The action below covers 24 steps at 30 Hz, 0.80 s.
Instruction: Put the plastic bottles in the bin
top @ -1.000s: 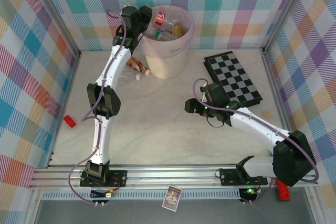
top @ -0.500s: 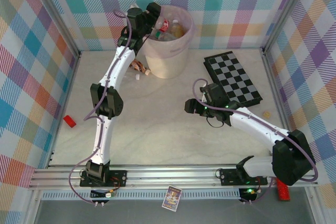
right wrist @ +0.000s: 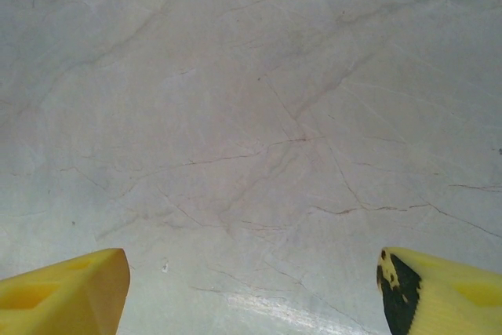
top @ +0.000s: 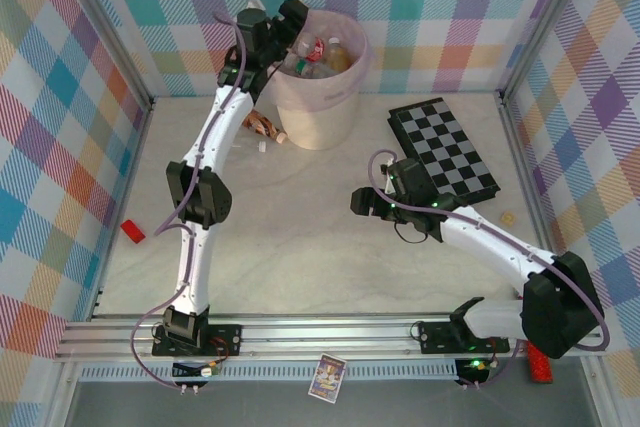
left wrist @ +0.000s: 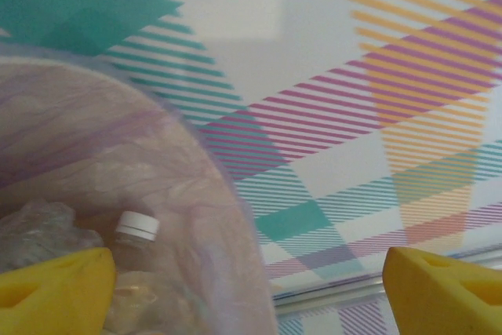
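The bin, a pale bucket lined with a pink bag, stands at the back of the table with several plastic bottles inside. In the left wrist view one white-capped clear bottle lies in the bag. My left gripper hangs over the bin's left rim, open, nothing between its yellow fingertips. A brown-orange bottle lies on the table left of the bin. My right gripper hovers open over bare table mid-right, its fingertips wide apart.
A black-and-white checkerboard lies right of the bin, just behind the right arm. A small red object sits near the left wall, a white-capped clear bottle by the brown-orange one, a tan bit at the right.
My left gripper has opened over the bin's rim and the bottle it held now lies in the bin. The right jaws have widened a little; that arm has barely moved.
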Tool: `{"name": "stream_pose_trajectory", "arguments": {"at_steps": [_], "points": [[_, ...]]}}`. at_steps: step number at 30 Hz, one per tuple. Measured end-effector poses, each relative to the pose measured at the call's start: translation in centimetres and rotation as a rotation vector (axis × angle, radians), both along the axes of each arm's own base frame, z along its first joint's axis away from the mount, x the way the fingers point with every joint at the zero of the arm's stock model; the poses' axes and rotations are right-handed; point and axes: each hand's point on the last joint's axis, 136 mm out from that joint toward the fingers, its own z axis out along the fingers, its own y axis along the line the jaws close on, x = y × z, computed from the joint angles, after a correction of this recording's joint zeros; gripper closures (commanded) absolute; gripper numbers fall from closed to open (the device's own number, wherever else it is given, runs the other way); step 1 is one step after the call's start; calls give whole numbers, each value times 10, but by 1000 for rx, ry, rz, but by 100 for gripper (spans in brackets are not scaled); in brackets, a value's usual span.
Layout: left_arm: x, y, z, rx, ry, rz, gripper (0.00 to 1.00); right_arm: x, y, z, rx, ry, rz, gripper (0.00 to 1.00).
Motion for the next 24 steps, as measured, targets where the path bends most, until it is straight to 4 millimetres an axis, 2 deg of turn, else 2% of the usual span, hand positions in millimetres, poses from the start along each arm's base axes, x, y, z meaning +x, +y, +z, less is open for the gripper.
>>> {"name": "stream_pose_trajectory", "arguments": {"at_steps": [5,8,10,12,15,17,21,24], "points": [[-28,8,59,-4,-94,-7,10,0,0,2,3,-6,0,15],[-49,20,90,3,-132,5,10,0,0,6,9,-15,0,15],[-62,36,103,7,-133,26,10,-1,-1,9,13,-21,0,14],[-70,61,105,12,-119,62,11,-1,-1,10,14,-25,0,14],[-75,110,93,24,-72,143,10,-2,-2,11,13,-25,0,14],[-76,144,74,31,-24,201,10,-3,-2,12,14,-26,0,14],[-76,200,11,26,110,298,11,-4,-3,13,12,-26,2,14],[-79,223,-46,11,226,341,10,-5,-3,12,10,-24,2,14]]}}
